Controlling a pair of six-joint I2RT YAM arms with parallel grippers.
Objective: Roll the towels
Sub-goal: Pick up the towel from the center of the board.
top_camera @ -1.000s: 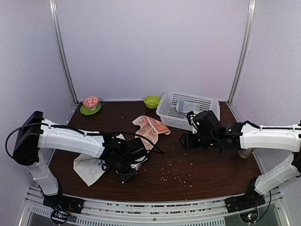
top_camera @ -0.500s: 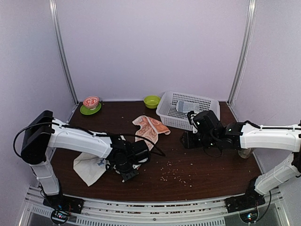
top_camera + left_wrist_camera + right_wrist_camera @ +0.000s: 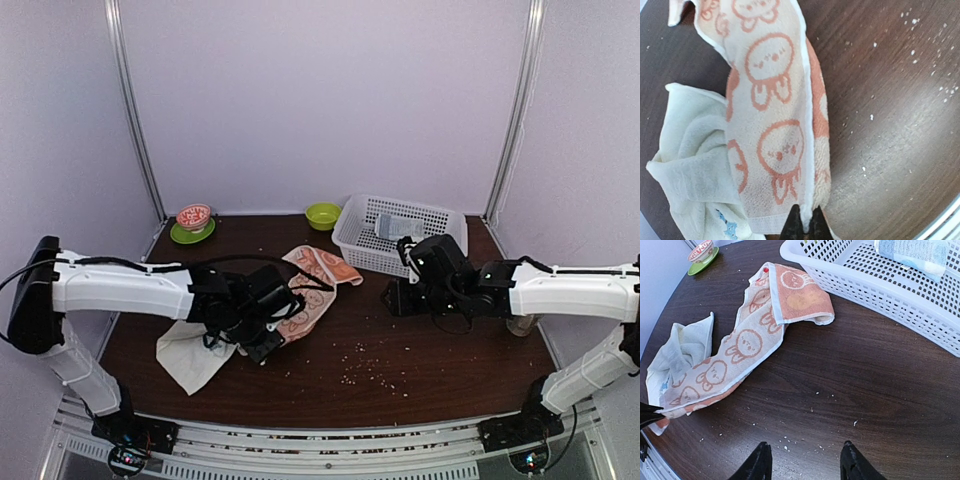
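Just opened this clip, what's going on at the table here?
The left gripper is shut on the near hem of the cartoon-face towel. That towel lies in a long strip across the table, one side overlapping the crumpled plain cream towel. The right gripper hangs open above bare wood near the white basket, holding nothing. Neither towel is rolled yet. A grey-blue roll sits in the basket.

No legible text, brand, number or label appears in any view. The only printed marks are orange-pink cartoon faces (image 3: 771,57) on the patterned towel (image 3: 775,150) and a small blue motif (image 3: 729,229) on the cream towel (image 3: 690,165); neither reads as writing.
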